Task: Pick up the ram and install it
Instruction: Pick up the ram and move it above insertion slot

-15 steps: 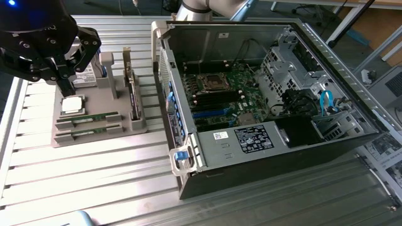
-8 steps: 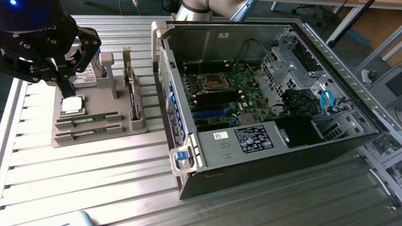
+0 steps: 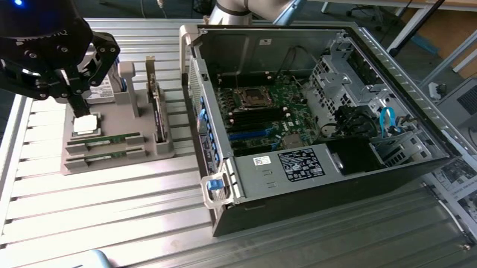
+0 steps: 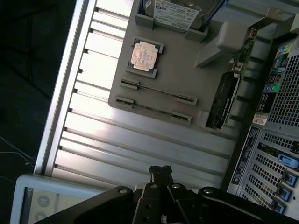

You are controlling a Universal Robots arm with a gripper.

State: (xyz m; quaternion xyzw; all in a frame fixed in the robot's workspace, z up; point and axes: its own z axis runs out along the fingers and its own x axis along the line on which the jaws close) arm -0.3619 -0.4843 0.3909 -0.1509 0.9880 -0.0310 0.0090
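End effector [image 4: 161, 171] is pressed together, nothing pinched, touching nothing. It hangs high off the bench [image 4: 117, 140]. In the wrist view its tips sit against bare slats short of the grey holder [image 4: 187, 70], so I judge it isn't over the parts yet. In the exterior view it lines up by the processor chip [image 4: 144, 55].

The holder gives each part its own seat in a fixed spot. The chip lies flat in a square pocket. Just beside it, on the side away from the hard drive [image 4: 177, 11], the first ram stick [image 4: 159, 91] and the second ram stick [image 4: 154, 109] lie parallel and near each other. Each looks stood on its long edge in end cradles. My read: that leaves the top edge free for a pinch from above. They're look-alikes and I can't tell which one is meant. Both are seated and untouched, below the end effector and apart from it. In the exterior view the chip sits between the tips and the sticks.

Past them an expansion card [image 4: 224, 98] stands upright at the holder's end nearest the computer case [image 3: 313, 206]. The case lies on its side with the panel off and the motherboard [image 3: 277, 92] facing up, I take it so the slots can be reached straight down. Can't tell which memory slot is free.
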